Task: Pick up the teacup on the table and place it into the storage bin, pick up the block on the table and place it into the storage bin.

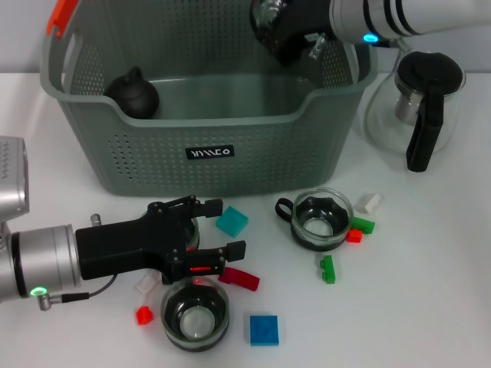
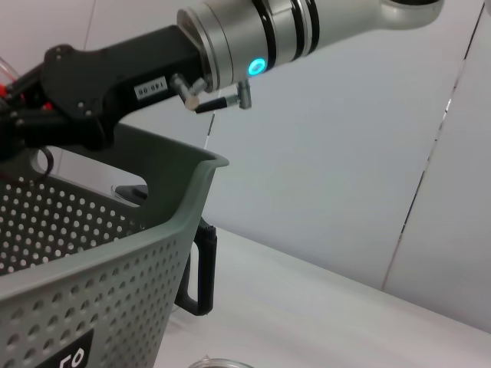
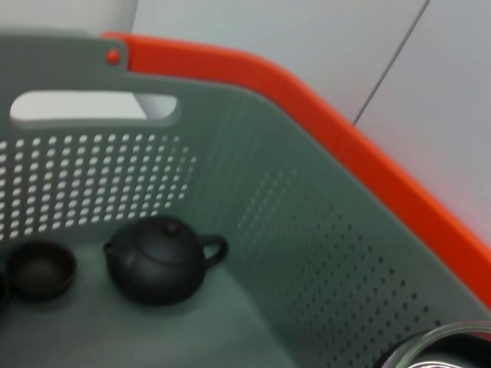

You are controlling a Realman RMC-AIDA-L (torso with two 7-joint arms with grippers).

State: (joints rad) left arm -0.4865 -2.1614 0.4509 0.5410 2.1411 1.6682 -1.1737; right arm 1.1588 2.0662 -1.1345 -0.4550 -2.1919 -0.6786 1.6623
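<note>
The grey-green storage bin [image 1: 253, 146] stands at the back centre of the table. My right gripper [image 1: 278, 29] hangs over its right rear corner, shut on a glass teacup [image 1: 268, 13]; that cup's rim [image 3: 441, 345] shows in the right wrist view above the bin's floor [image 3: 230, 322]. My left gripper [image 1: 229, 228] lies low at the front left, open, its fingers either side of a gap beside a teal block [image 1: 232, 221]. One glass teacup [image 1: 196, 314] sits just in front of it and another [image 1: 324, 218] stands to the right. A blue block [image 1: 264, 330] lies near the front edge.
A black teapot [image 1: 132, 93] and a small dark cup [image 3: 40, 268] sit inside the bin. A glass pitcher with a black handle [image 1: 420, 107] stands right of the bin. Small red [image 1: 239, 277], green [image 1: 328, 268] and white [image 1: 369, 202] blocks are scattered around the cups.
</note>
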